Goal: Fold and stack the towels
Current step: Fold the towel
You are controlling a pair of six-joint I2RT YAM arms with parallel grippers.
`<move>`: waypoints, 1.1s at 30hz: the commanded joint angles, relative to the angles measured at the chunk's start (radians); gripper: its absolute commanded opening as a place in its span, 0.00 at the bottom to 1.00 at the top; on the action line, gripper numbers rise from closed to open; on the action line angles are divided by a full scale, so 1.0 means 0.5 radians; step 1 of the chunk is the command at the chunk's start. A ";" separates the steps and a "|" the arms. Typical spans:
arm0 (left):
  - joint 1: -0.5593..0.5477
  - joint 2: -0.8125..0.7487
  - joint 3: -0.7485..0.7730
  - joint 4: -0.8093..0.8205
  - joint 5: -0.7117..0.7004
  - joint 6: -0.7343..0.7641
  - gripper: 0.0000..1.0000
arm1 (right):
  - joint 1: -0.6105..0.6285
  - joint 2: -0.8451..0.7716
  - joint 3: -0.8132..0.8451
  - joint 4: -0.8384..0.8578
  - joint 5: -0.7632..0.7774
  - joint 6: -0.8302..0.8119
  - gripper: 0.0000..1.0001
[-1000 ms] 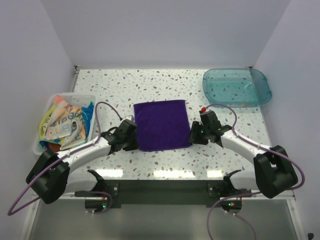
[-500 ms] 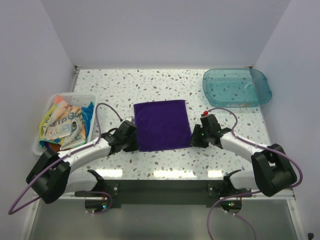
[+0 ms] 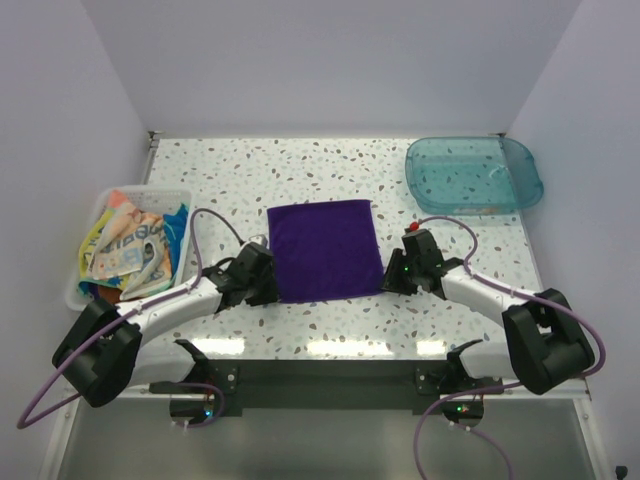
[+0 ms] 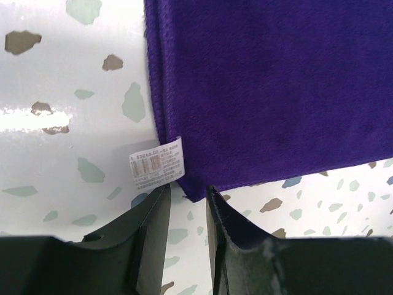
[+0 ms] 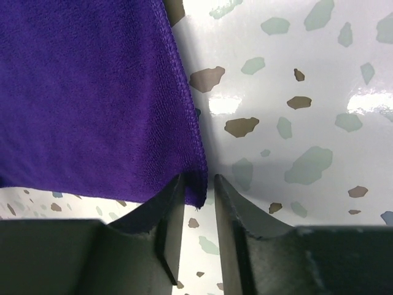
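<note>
A deep purple towel (image 3: 322, 250) lies flat, folded into a rough square, in the middle of the table. My left gripper (image 3: 272, 291) sits at its near left corner. In the left wrist view that gripper (image 4: 188, 193) is open, with the towel's corner (image 4: 195, 190) just at the fingertips and a white care label (image 4: 156, 165) beside it. My right gripper (image 3: 391, 276) is at the near right corner. In the right wrist view its jaws (image 5: 199, 184) are open around the towel's corner (image 5: 195, 187), with a gap on the right side.
A clear bin (image 3: 82, 262) at the left edge holds several crumpled coloured towels (image 3: 130, 248). A teal plastic tray (image 3: 473, 172) stands at the back right. Speckled tabletop (image 3: 230, 175) surrounds the purple towel.
The left jaws have parted wider at the towel's near left corner. The right jaws have narrowed around the near right corner. Both grippers shifted slightly towards the near edge.
</note>
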State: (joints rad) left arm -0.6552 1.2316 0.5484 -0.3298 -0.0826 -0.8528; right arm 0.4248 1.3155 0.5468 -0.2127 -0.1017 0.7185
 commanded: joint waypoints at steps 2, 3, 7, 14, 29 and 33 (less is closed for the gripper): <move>0.000 -0.012 -0.044 0.037 0.006 -0.040 0.35 | -0.006 0.020 -0.038 0.088 -0.036 0.029 0.22; 0.000 -0.009 -0.041 0.040 0.009 -0.040 0.35 | -0.006 0.020 -0.035 0.088 -0.039 0.029 0.18; 0.000 -0.009 -0.038 0.031 0.015 -0.043 0.33 | -0.006 -0.005 -0.014 0.054 -0.036 0.014 0.02; -0.003 0.006 -0.051 0.089 0.027 -0.046 0.28 | -0.006 -0.008 -0.008 0.048 -0.036 0.008 0.00; 0.000 -0.006 -0.109 0.169 -0.056 -0.178 0.25 | -0.006 -0.011 -0.005 0.048 -0.033 -0.035 0.00; 0.000 -0.009 -0.121 0.169 -0.059 -0.200 0.16 | -0.006 -0.023 0.008 0.017 -0.024 -0.044 0.00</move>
State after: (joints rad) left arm -0.6552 1.2400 0.5053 -0.2733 -0.0856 -0.9241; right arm 0.4244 1.3174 0.5362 -0.2024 -0.1165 0.7136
